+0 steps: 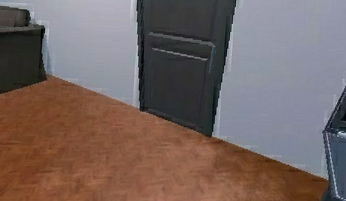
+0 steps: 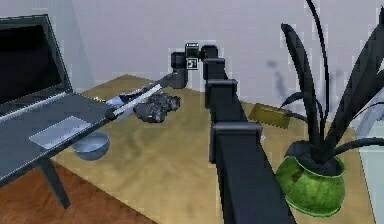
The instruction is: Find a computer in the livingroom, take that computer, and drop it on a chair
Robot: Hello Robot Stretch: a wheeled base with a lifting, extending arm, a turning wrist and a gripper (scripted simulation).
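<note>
One blue bowl [image 2: 90, 147] and one potted plant [image 2: 312, 172] sit on one table [image 2: 170, 155]; the gripper [image 2: 150, 93] holds one open laptop in the air.

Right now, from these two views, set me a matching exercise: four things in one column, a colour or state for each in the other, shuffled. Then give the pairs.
Things
1. laptop
2. bowl
3. plant pot
4. door

Colour or state
A. green
B. dark grey, shut
C. blue
D. lid raised, screen black

Pairs: 1-D, 2-C, 3-A, 4-B
</note>
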